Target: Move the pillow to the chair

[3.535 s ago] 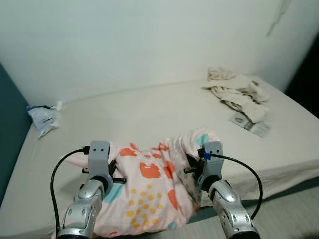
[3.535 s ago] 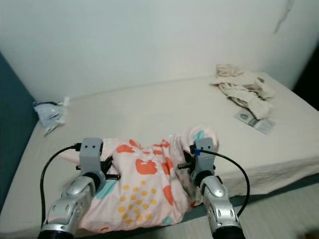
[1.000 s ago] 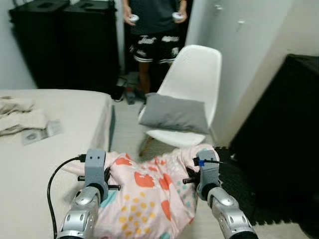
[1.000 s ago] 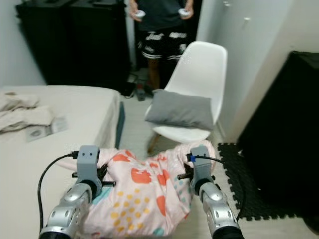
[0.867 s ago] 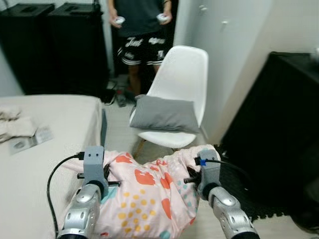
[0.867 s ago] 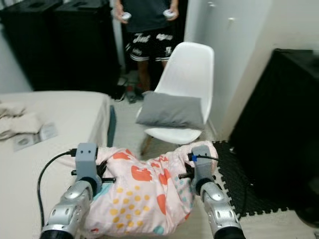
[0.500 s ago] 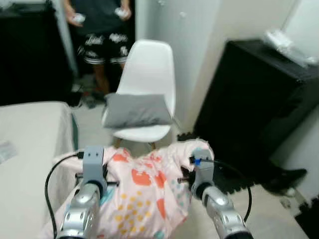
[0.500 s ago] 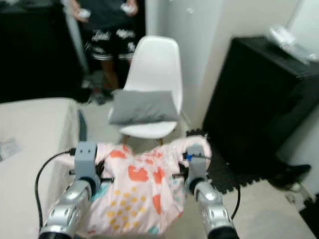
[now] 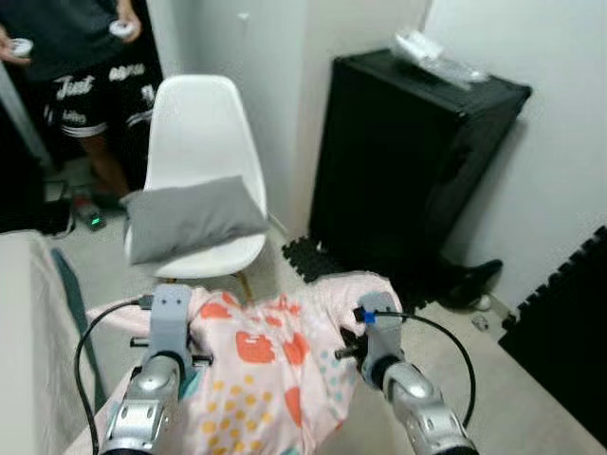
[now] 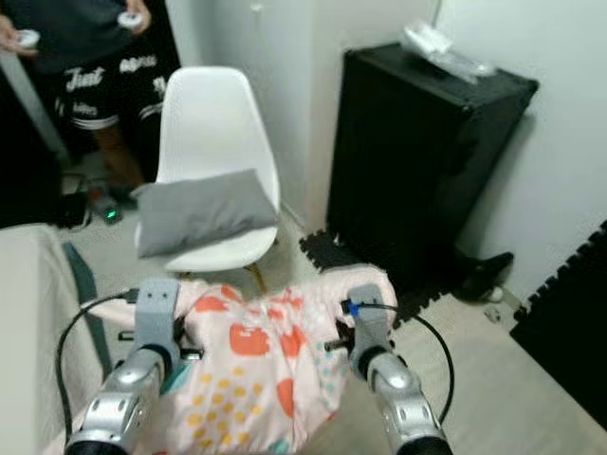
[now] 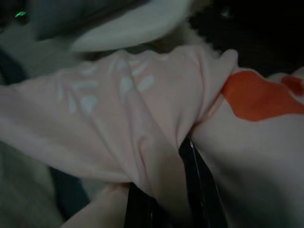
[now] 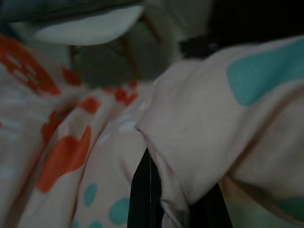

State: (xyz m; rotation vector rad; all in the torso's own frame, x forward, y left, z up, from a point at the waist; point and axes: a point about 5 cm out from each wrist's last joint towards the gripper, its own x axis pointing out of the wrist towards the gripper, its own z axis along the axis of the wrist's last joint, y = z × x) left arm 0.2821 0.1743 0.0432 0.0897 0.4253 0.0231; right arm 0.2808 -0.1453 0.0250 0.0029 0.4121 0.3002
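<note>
A pink pillow (image 9: 266,374) printed with orange and teal shapes is held up in front of the white chair (image 9: 194,180), pinched at one end by the left gripper (image 11: 166,199) and at the other by the right gripper (image 12: 164,194), the black fingers of each being closed on a fold of its fabric. A grey cushion (image 9: 190,218) is seen lying on the chair's seat. Beside the chair a black cabinet (image 9: 413,171) is placed against the wall, and behind the chair a person (image 9: 81,66) is standing.
</note>
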